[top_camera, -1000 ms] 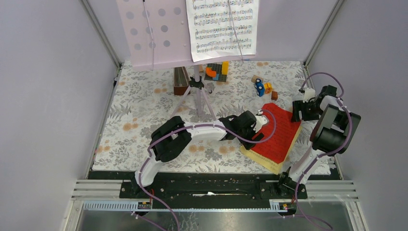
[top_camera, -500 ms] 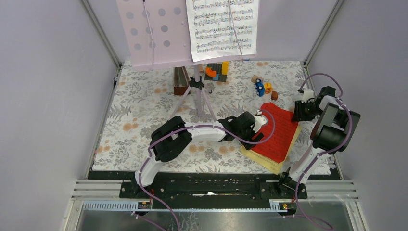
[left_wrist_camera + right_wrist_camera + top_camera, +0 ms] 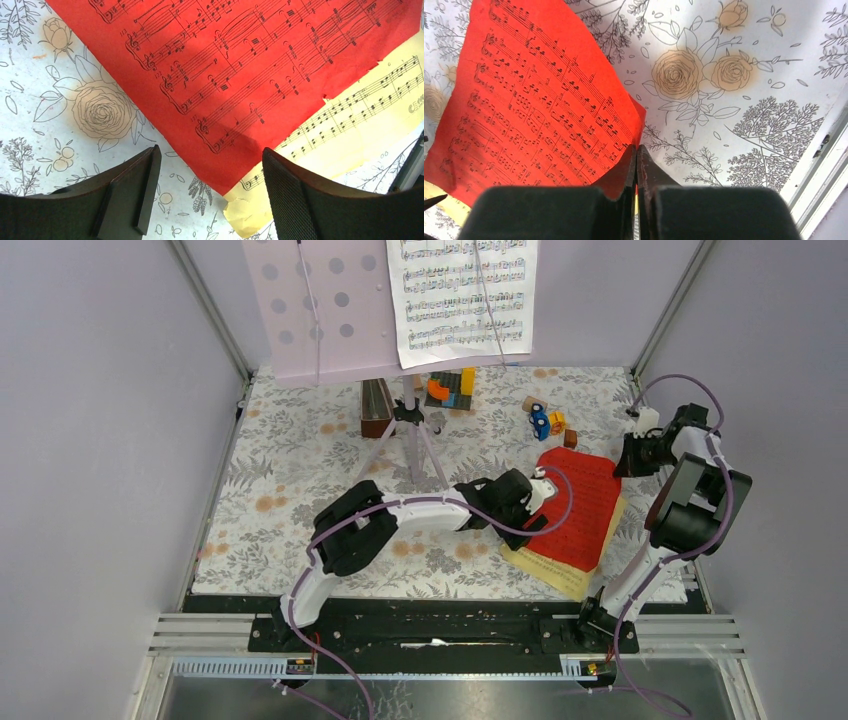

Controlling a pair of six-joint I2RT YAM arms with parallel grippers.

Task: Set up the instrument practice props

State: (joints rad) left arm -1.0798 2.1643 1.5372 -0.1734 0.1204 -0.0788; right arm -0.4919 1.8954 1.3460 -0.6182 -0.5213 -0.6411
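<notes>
I'm peeling the red page [image 3: 575, 510] away from me, off the yellow page [image 3: 545, 571], right pincer [image 3: 636, 150] pinching its corner, left pincer [image 3: 209, 160] gaping.

The top view is lit brightly and evenly from above; only faint, soft shadows are cast on the counter [image 3: 280, 470]. The white page [image 3: 462, 295] is rendered very bright, yet no glare is seen. In the left wrist view a diffuse shadow is thrown across the sharply printed red page [image 3: 240, 75]. In the right wrist view the right end effector [image 3: 636, 151] is shown dark and defocused.
</notes>
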